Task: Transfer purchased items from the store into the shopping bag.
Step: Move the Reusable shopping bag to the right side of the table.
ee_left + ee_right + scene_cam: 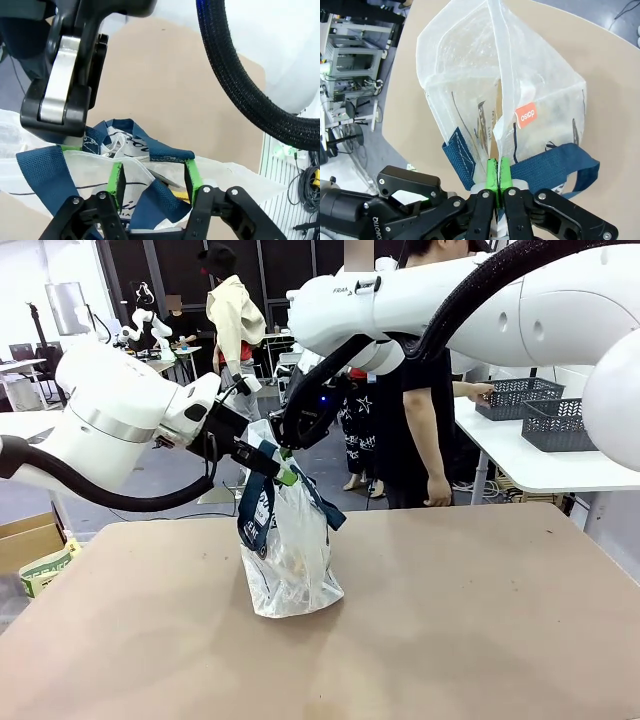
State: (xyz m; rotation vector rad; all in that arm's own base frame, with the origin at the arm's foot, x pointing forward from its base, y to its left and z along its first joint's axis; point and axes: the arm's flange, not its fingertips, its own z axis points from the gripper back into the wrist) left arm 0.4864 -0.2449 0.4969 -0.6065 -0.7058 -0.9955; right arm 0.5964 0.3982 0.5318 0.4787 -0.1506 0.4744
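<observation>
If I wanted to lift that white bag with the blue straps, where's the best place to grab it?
Probably a navy strap, near the top of its loop, coming down from above. The shopping bag stands upright with its mouth up, and its thin walls are floppy, while the straps are woven. The right gripper pinches the rim, so take the strap beside it.
</observation>
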